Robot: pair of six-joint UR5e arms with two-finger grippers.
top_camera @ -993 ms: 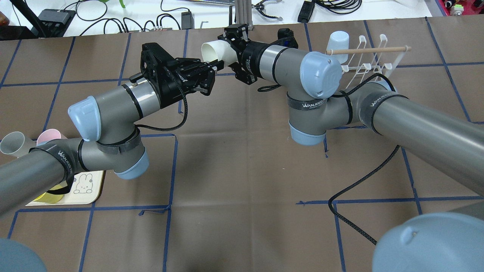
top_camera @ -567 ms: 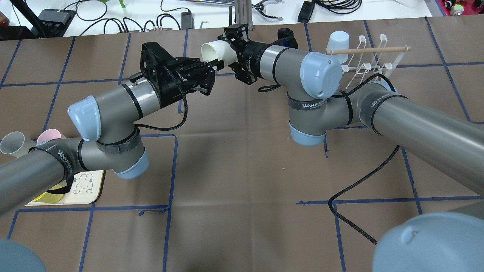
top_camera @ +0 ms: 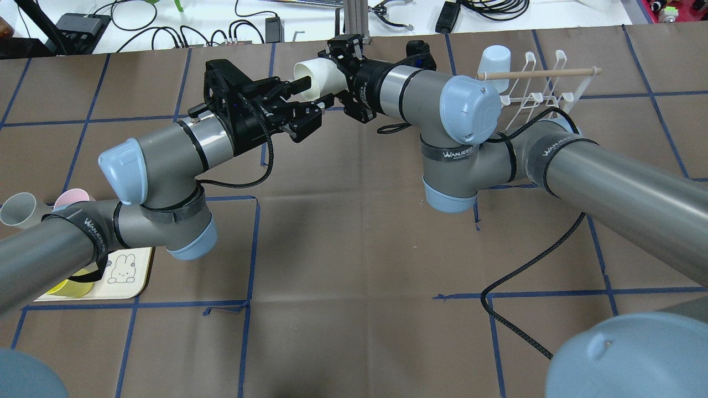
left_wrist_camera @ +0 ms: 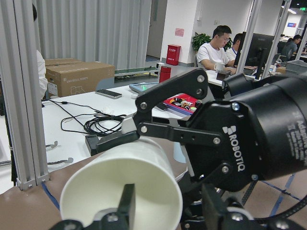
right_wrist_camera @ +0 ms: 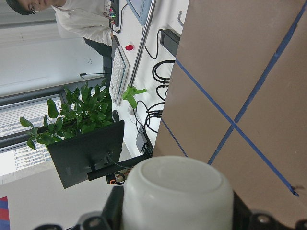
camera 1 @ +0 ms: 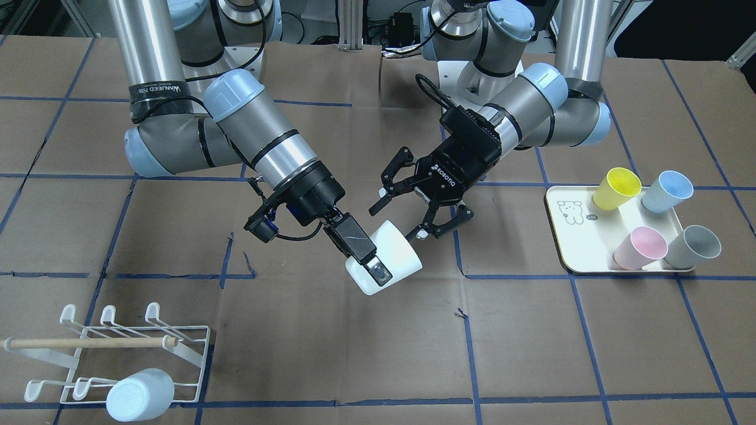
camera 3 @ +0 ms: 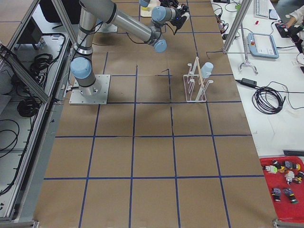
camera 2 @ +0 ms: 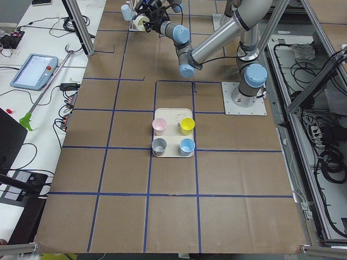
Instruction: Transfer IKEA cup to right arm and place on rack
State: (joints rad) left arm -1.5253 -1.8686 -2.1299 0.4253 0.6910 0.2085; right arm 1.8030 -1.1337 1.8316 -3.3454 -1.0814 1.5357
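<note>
The white IKEA cup (camera 1: 390,255) is held in the air on its side, mouth toward my left gripper. My right gripper (camera 1: 381,262) is shut on its base end; it also shows in the overhead view (top_camera: 331,77) and the right wrist view (right_wrist_camera: 177,211). My left gripper (camera 1: 398,221) is open, with its fingers (left_wrist_camera: 127,203) spread on either side of the cup's rim (left_wrist_camera: 120,184) and not pressing it. The white wire rack (camera 1: 177,339) with its wooden dowel stands at the table's right end (top_camera: 545,94).
A light-blue cup (camera 1: 140,394) hangs on the rack. A cream tray (camera 1: 576,236) at the left end holds yellow (camera 1: 616,188), blue (camera 1: 667,192), pink (camera 1: 639,248) and grey (camera 1: 692,247) cups. A black cable (top_camera: 514,276) hangs from my right arm above the brown mat.
My left gripper has opened and let go of the cup's rim. My right gripper has closed on the cup, and neither arm has shifted much.
</note>
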